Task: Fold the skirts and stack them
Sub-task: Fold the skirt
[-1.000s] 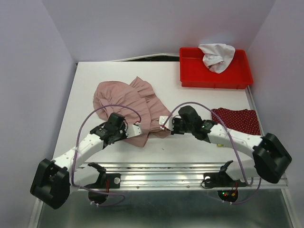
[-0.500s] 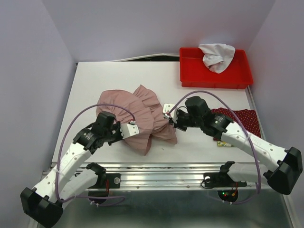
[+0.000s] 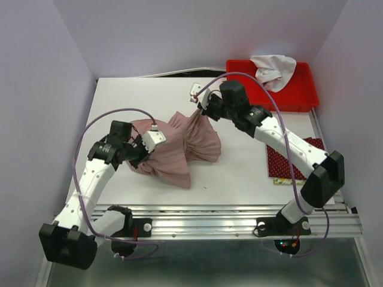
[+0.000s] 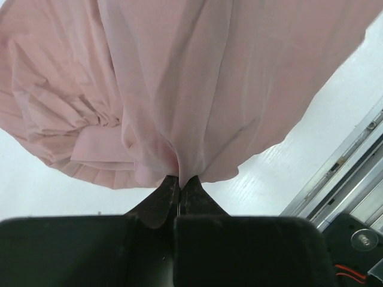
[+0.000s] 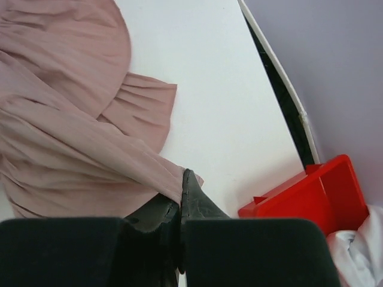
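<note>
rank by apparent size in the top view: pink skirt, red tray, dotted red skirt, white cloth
1-2. pink skirt and red tray: about alike; the skirt is held up nearer the camera, so unranked.
3. dotted red skirt, partly hidden.
4. white cloth.

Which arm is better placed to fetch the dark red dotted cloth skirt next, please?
Likely the right: the dark red dotted cloth skirt lies beside its forearm, far from the left hand.

The right arm [image 3: 281, 139] hides much of the dark red skirt [image 3: 280, 165]; a yellow-green scrap [image 3: 279, 180] at its seven o'clock corner lies mostly buried.
</note>
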